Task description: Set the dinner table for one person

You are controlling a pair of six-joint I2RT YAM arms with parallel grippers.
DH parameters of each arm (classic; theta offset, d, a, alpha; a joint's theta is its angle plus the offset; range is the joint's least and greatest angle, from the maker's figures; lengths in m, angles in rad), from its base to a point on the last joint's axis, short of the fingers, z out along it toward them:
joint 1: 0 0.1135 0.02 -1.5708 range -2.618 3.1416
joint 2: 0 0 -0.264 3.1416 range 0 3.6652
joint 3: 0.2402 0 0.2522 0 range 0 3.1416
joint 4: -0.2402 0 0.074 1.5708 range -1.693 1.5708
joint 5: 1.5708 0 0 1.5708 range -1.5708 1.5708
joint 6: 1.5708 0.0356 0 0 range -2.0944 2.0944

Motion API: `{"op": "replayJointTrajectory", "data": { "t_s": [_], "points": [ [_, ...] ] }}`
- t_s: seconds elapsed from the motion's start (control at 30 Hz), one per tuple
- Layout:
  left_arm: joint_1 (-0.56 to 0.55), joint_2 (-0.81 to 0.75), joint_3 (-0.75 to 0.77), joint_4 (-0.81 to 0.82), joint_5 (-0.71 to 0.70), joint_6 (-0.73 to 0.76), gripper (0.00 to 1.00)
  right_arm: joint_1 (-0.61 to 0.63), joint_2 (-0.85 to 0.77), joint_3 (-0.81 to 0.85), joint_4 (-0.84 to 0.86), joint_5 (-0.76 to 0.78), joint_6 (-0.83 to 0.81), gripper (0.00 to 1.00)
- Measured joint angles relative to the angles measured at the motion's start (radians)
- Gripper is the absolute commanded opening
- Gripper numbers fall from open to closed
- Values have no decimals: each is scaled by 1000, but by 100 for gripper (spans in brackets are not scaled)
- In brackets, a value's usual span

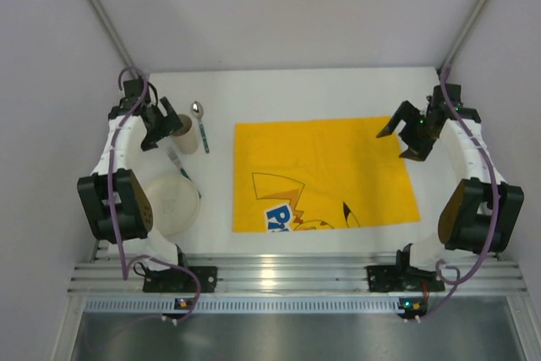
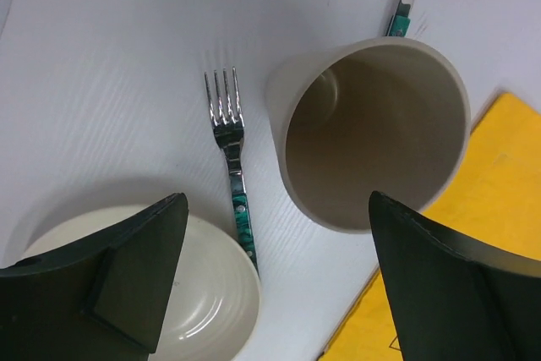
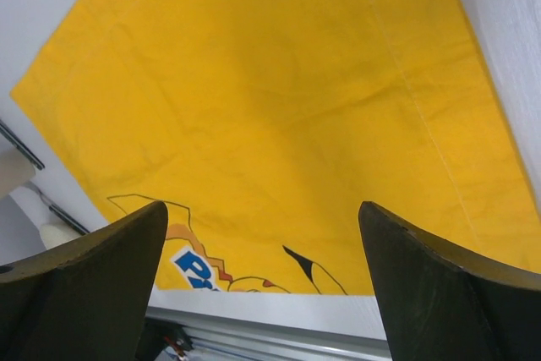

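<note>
The white dinner table [image 1: 296, 90] carries a yellow cartoon-printed mat [image 1: 321, 171] in its middle. A beige cup [image 1: 184, 131] stands left of the mat, with a spoon [image 1: 200, 124] beside it. A white bowl [image 1: 169, 202] sits nearer the front, and a green-handled fork [image 1: 179, 166] lies by it. My left gripper [image 1: 162, 127] is open and empty, just left of the cup. In the left wrist view the cup [image 2: 372, 133], fork [image 2: 228, 150] and bowl [image 2: 186, 302] lie ahead of the open gripper [image 2: 279, 293]. My right gripper [image 1: 399, 141] is open and empty above the mat's far right corner [image 3: 279, 107].
A ribbed aluminium rail [image 1: 296, 272] runs along the table's near edge, also in the right wrist view [image 3: 254, 336]. Grey walls close in the left, right and back. The spoon's handle [image 2: 402, 6] shows beyond the cup.
</note>
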Motion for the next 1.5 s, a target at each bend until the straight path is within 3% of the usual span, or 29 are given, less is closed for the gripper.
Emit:
{"op": "replayJointTrajectory", "data": {
  "t_s": [0.17, 0.27, 0.3, 0.4, 0.6, 0.83, 0.97, 1.1, 1.3, 1.4, 1.43, 1.5],
  "points": [
    [2, 69, 26, 31, 21, 3, 87, 0, -21, -2, -23, 13, -15, 92],
    [2, 97, 26, 48, 25, -2, 63, 0, -38, -2, -31, 21, -16, 86],
    [2, 107, 26, 52, 26, -1, 42, 0, -42, -2, -33, 24, -16, 84],
    [2, 142, 26, 70, 34, -12, 0, 6, -45, -2, -38, 30, -14, 84],
    [3, 163, 29, 97, 91, -16, 0, 101, -40, 37, -52, 53, -3, 83],
    [-45, 163, 140, 32, 123, 7, 0, 473, 132, 410, -30, 27, -3, 83],
    [-179, 160, 256, 4, 123, 26, 0, 649, 287, 637, -11, -15, 17, 82],
    [-344, 158, 319, -18, 124, 33, 0, 744, 447, 811, -8, -58, 37, 80],
    [-520, 122, 310, -71, 110, 12, 0, 756, 517, 830, -16, -68, 50, 74],
    [-560, 100, 310, -83, 92, -1, 0, 753, 517, 816, -19, -47, 44, 52],
    [-571, 93, 310, -86, 87, -6, 0, 753, 517, 804, -17, -40, 41, 34],
    [-595, 90, 310, -101, 43, -8, 6, 755, 515, 789, -22, -22, 46, 18]
  ]
}}
